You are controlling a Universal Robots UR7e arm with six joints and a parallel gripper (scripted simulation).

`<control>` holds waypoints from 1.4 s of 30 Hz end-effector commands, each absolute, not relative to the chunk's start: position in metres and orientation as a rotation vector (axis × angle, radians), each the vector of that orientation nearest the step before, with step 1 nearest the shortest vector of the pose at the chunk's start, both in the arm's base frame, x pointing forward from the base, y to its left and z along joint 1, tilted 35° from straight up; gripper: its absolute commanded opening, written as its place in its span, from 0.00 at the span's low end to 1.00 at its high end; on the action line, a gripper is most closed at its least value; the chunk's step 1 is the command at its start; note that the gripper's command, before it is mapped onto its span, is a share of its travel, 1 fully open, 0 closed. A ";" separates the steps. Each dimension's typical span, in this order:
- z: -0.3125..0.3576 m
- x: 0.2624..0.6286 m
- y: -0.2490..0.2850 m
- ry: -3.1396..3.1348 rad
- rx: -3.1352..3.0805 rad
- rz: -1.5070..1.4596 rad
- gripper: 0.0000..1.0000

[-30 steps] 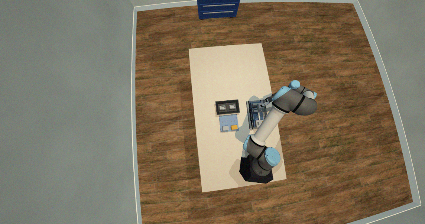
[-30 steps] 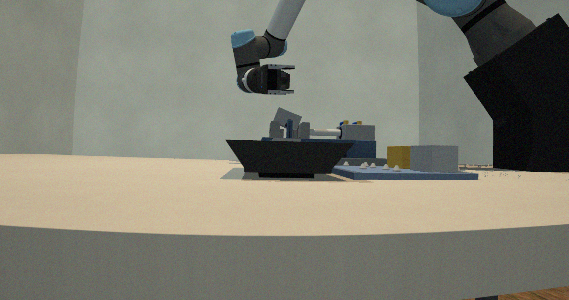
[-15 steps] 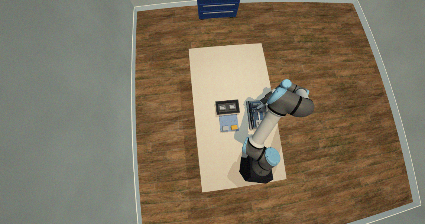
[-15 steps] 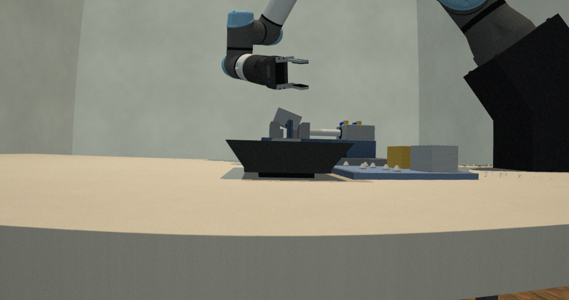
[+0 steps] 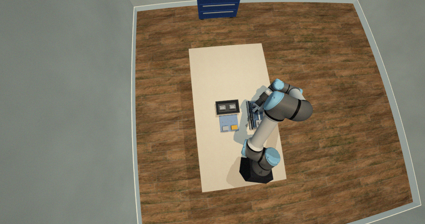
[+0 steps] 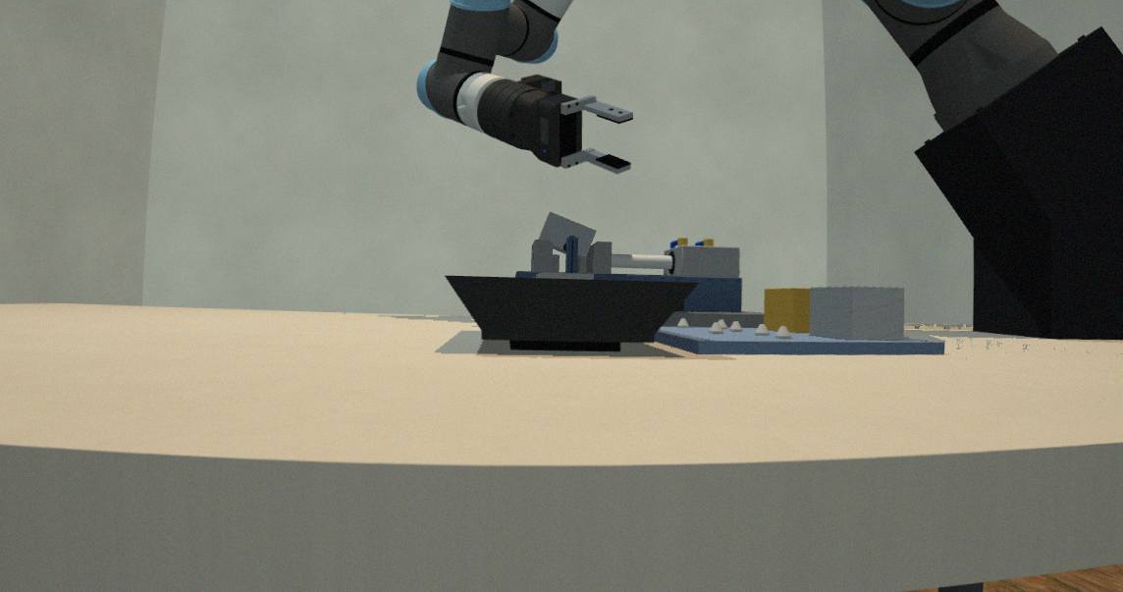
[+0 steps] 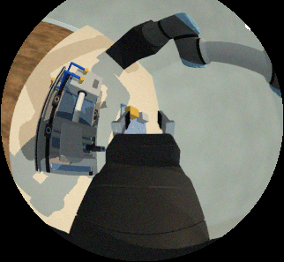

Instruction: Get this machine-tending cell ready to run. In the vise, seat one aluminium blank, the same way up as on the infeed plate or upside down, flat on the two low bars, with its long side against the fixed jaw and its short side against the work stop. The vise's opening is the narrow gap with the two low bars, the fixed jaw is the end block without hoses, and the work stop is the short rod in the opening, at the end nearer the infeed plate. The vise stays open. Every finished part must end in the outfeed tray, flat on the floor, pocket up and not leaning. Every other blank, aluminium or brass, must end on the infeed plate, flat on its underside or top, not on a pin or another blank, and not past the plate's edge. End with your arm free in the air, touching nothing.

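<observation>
Wood-plank flooring point(image 5: 327, 74) surrounds a long cream tabletop point(image 5: 226, 68), with a blue drawer cabinet point(image 5: 219, 1) against the far wall. On the tabletop sits a black outfeed tray point(image 5: 227, 101) holding two grey finished parts point(image 5: 221, 106) side by side on its floor, pockets up. Just beside it lies the pale-blue infeed plate point(image 6: 911, 345), and on it stand a grey aluminium blank point(image 6: 856, 312) and a yellow brass blank point(image 6: 785, 309), a small gap apart, flat on the plate, with a few small pale pins point(image 6: 734, 325) on the bare end. Behind the tray, the blue-based vise point(image 6: 715, 294) shows its silver rod and hosed end block, and look at this: another grey aluminium blank point(image 6: 563, 231) is in the vise opening but tilted, one corner raised, leaning between the jaw blocks rather than flat. The grey and blue robot arm point(image 5: 285, 106) reaches over the vise from its black pedestal point(image 5: 244, 175). Its two-finger hand point(image 6: 609, 137) hangs in the air above the tilted blank, well apart from it, turned sideways, fingers point(image 6: 613, 110) spread wide with nothing between them
</observation>
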State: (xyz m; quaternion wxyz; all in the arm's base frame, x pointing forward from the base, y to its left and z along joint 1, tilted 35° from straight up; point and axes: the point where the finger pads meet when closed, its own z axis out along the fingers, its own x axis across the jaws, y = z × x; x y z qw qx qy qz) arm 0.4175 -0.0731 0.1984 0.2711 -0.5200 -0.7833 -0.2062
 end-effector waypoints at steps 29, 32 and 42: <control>0.184 0.404 -0.013 -2.225 -2.017 -0.033 1.00; 0.185 0.404 -0.010 -2.226 -2.067 -0.020 1.00; 0.178 0.416 0.015 -2.280 -2.284 -0.010 1.00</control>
